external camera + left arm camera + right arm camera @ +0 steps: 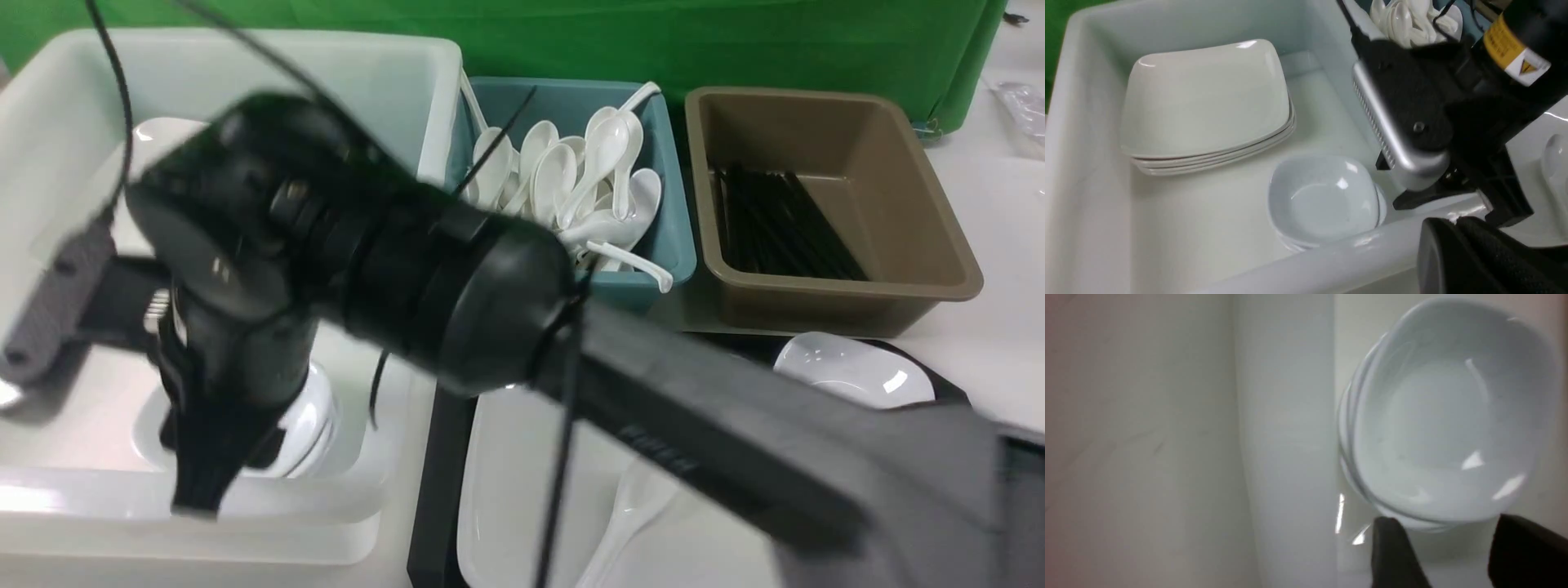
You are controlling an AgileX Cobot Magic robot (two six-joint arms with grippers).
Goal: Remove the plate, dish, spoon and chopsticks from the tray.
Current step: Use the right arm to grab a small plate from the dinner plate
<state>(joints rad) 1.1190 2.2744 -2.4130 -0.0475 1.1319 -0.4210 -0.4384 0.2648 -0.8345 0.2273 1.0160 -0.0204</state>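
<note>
My right gripper (1447,539) hangs open inside the white tub (245,57), its fingertips just short of a small white dish (1449,428) that rests free on a stack of like dishes (1323,200). In the front view that gripper (233,469) points down beside the dish (314,420). The white plate (506,482) lies on the black tray (433,490), with the spoon (633,506) on it. Another small dish (853,371) sits at the tray's far right. My right arm covers much of the tray, but the chopsticks in the brown bin are in view. My left gripper (1455,220) is shut and empty near the tub's rim.
A stack of square plates (1208,102) fills the tub's far part. Behind the tray stand a teal bin (678,245) of white spoons and a brown bin (931,229) holding several black sticks. My right arm (694,408) crosses low over the tray.
</note>
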